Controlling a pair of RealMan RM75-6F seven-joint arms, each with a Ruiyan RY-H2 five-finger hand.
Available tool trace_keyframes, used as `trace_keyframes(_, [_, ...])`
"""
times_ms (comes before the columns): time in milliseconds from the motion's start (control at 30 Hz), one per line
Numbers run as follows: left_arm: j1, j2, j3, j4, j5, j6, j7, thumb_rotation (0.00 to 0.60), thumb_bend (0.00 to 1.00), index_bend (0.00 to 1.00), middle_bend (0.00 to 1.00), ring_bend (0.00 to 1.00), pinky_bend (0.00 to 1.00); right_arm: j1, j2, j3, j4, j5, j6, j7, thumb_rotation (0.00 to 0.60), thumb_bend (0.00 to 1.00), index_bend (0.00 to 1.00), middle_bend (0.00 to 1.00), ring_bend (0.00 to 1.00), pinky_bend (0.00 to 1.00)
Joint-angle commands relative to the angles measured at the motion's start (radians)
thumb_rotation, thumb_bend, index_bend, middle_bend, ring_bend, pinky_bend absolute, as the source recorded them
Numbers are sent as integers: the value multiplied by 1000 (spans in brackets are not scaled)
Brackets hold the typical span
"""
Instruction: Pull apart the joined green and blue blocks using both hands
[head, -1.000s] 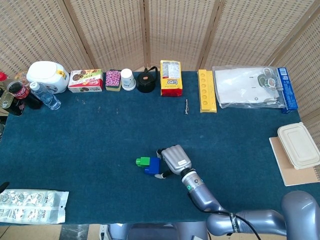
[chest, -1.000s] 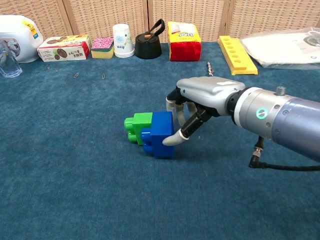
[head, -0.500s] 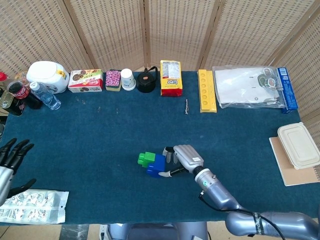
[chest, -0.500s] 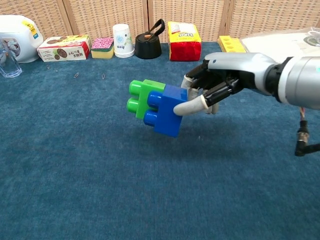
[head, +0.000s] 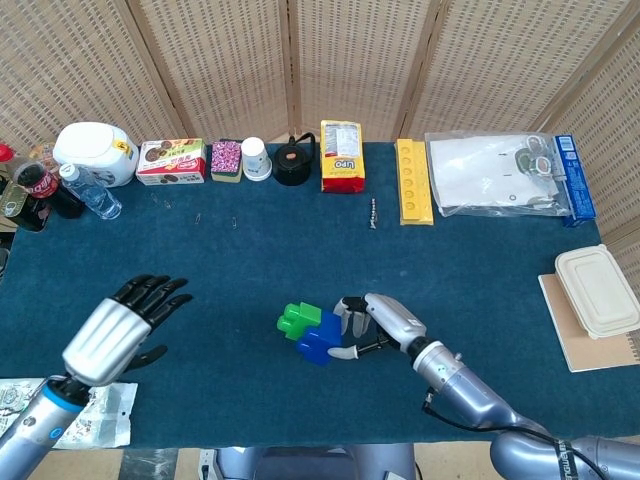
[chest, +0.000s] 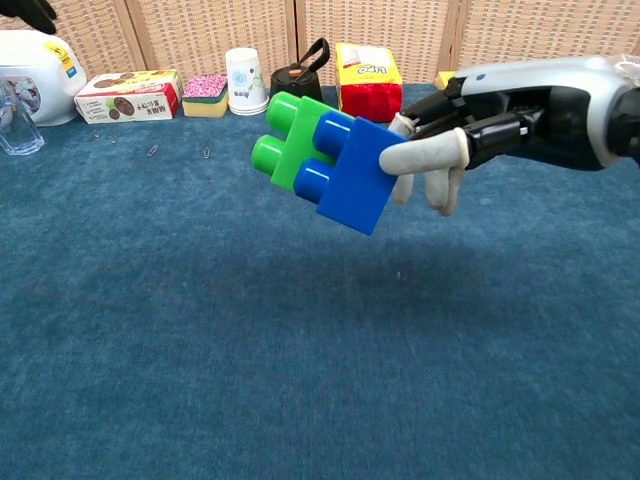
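- Blocks joined, airborne over the table (head: 200, 260): my right hand (head: 385, 322) grips blue block (chest: 358, 176), green block (chest: 292, 138) free.
- Left hand (head: 125, 325) empty, fingers spread, well apart.
- Next I need it gripping green, then pull.

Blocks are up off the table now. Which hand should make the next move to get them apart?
The left hand. The right hand already holds the blue block in the air, with the green block sticking out free toward the left. The left hand is open, holds nothing, and hangs over the table on that side.
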Motion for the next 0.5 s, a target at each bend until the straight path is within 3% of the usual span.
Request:
trace_keyframes(33, [-73, -24, -51, -56, -93, -88, 44, 600, 177, 302, 283, 310, 327, -20, 11, -11, 0, -43, 24, 26, 376, 214, 560, 513, 587, 491])
trace_keyframes(333, [-194, -58, -123, -103, -341, -227, 72, 600, 177, 338, 283, 319, 372, -31, -24, -49, 23, -102, 123, -31, 373, 215, 568, 522, 594, 490])
trace_keyframes(500, [-262, -82, -162, -115, -489, -293, 0, 600, 227, 375, 283, 320, 372, -37, -46, -74, 26, -135, 176, -81, 374, 215, 570, 524, 594, 486])
